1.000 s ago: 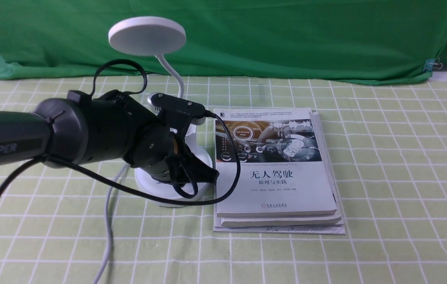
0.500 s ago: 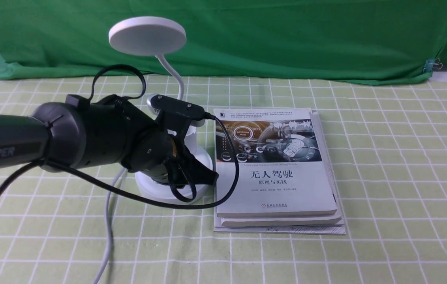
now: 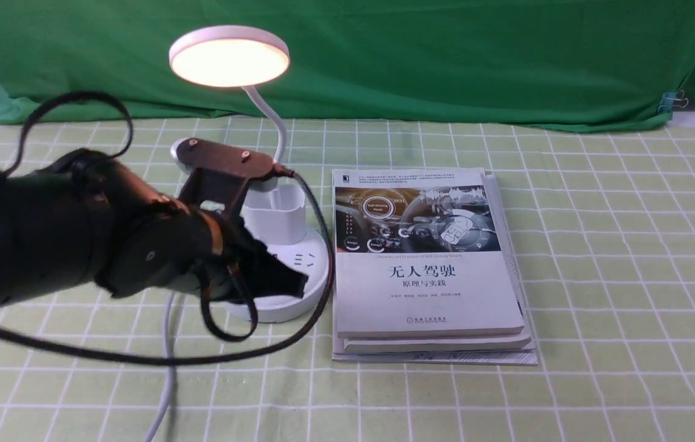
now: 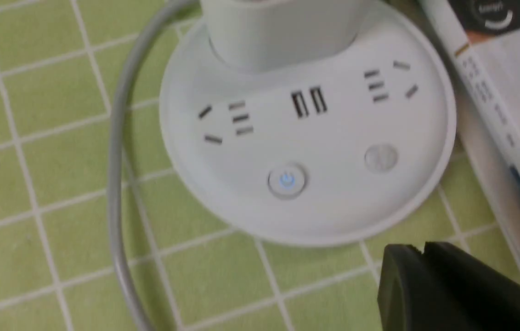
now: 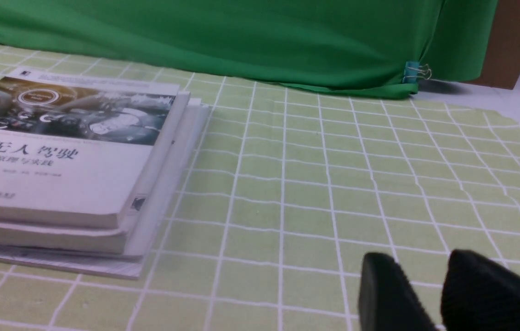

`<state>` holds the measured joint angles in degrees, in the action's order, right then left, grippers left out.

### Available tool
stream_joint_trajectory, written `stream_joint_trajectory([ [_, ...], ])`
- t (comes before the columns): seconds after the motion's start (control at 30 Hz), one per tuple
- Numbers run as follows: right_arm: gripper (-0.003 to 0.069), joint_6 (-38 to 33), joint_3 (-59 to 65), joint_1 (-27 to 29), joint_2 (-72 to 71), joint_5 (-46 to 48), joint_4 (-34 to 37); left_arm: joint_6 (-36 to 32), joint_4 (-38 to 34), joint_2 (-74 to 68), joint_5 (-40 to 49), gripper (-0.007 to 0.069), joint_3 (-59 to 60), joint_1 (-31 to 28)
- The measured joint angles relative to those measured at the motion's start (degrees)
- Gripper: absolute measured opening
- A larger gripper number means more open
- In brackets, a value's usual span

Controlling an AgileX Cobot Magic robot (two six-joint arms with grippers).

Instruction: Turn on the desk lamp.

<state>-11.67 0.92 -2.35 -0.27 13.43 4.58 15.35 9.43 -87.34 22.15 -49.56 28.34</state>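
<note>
The desk lamp stands left of centre, and its round disc head (image 3: 229, 56) glows warm white. Its round base (image 3: 310, 270) carries sockets and a cup holder (image 3: 275, 215). In the left wrist view the power button (image 4: 286, 180) shows a blue light, and a second button (image 4: 381, 157) sits beside it. My left gripper (image 3: 299, 285) is shut and empty, hovering just off the near rim of the base (image 4: 315, 138), its fingertips (image 4: 407, 253) pressed together. My right gripper (image 5: 421, 261) is open over bare tablecloth and does not appear in the front view.
A stack of books (image 3: 427, 264) lies right beside the lamp base. The lamp's white cord (image 3: 166, 344) trails toward the near table edge. A green backdrop cloth (image 3: 446, 55) hangs behind, held at the right by a clip (image 3: 670, 101). My arm's black cable (image 3: 225, 353) loops low near the base.
The lamp head has gone from unlit to glowing. My left arm has drawn back to the left and toward the camera, up from the lamp base, uncovering some of the sockets.
</note>
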Motion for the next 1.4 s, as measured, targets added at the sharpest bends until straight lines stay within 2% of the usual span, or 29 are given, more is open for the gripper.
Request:
stream_joint_trajectory([
  [0.3, 0.0245, 0.00, 0.00, 0.00, 0.00, 0.00, 0.00, 2.66, 0.00, 26.39, -4.92, 0.0019, 19.25, 0.00],
  [0.67, 0.0245, 0.00, 0.00, 0.00, 0.00, 0.00, 0.00, 2.81, 0.00, 59.49, -8.22, 0.0019, 30.91, 0.00],
  [0.87, 0.0245, 0.00, 0.00, 0.00, 0.00, 0.00, 0.00, 2.86, 0.00, 66.71, -8.28, 0.0019, 32.43, 0.00],
  [1.2, 0.0245, 0.00, 0.00, 0.00, 0.00, 0.00, 0.00, 2.81, 0.00, 67.02, -8.59, 0.0019, 32.48, 0.00],
  [1.4, 0.0245, 0.00, 0.00, 0.00, 0.00, 0.00, 0.00, 2.05, 5.09, 67.10, -15.24, 0.0019, 33.73, 0.00],
])
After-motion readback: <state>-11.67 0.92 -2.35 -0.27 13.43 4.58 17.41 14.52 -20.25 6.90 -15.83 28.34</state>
